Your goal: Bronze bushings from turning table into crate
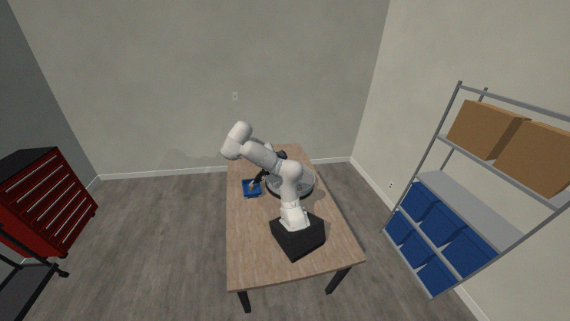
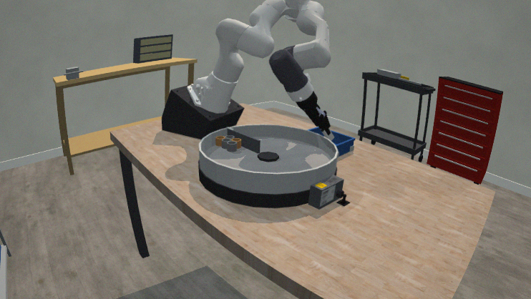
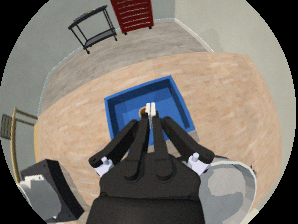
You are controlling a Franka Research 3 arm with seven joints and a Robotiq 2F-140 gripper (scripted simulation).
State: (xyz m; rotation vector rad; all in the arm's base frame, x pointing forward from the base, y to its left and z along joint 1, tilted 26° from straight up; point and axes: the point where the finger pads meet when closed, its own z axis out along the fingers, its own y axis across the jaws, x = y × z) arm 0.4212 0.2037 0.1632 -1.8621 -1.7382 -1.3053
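Observation:
The blue crate (image 2: 337, 140) stands on the table just behind the grey turning table (image 2: 267, 163). My gripper (image 2: 326, 130) hangs low over the crate, fingers pressed together. A small bronze bushing shows right at the fingertips (image 3: 152, 112), apparently pinched by its wall; it also shows in the top view (image 1: 251, 184) over the crate (image 1: 254, 188). On the turning table, two bronze bushings (image 2: 220, 140) (image 2: 236, 141) sit beside steel bushings (image 2: 230, 145), next to a grey divider wall (image 2: 243, 139).
The robot's black base (image 2: 200, 114) stands behind the turning table. A small grey control box (image 2: 325, 191) sits at its front. A black cart (image 2: 395, 107) and a red tool cabinet (image 2: 464, 128) stand beyond the table, with a wooden bench (image 2: 122, 70) at the back left.

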